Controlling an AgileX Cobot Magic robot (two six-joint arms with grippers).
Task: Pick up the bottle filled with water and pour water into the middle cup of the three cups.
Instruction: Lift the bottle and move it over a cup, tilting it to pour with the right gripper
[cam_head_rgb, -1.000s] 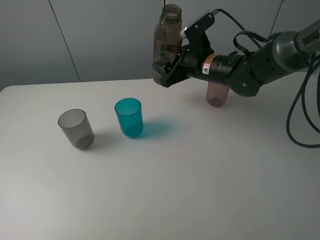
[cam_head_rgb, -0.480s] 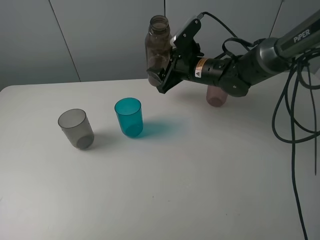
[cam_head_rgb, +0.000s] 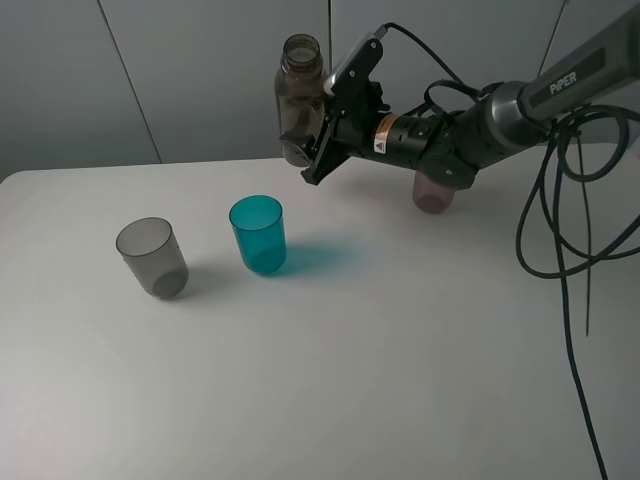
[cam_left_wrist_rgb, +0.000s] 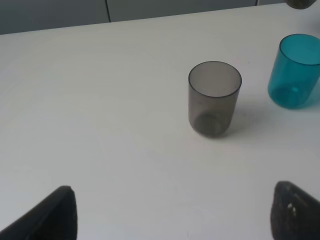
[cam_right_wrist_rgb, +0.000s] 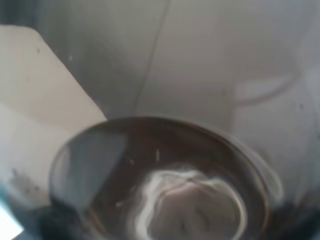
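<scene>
My right gripper (cam_head_rgb: 318, 148) is shut on the smoky brown-grey bottle (cam_head_rgb: 299, 98) and holds it upright in the air, above and right of the teal-blue middle cup (cam_head_rgb: 258, 234). The bottle fills the right wrist view (cam_right_wrist_rgb: 165, 180). The smoky grey cup (cam_head_rgb: 152, 257) stands left of the teal one, and the pale pink cup (cam_head_rgb: 435, 191) stands behind my right arm, partly hidden. The left wrist view shows the grey cup (cam_left_wrist_rgb: 214, 98) and the teal cup (cam_left_wrist_rgb: 295, 71). My left gripper (cam_left_wrist_rgb: 172, 215) is open, its dark fingertips (cam_left_wrist_rgb: 55, 215) low over the table, short of the grey cup.
The white table (cam_head_rgb: 380, 340) runs to a grey wall at the back. Black cables (cam_head_rgb: 560, 220) hang from my right arm at the right side.
My right gripper has carried the bottle leftward, closer to above the teal cup. The cups have not moved.
</scene>
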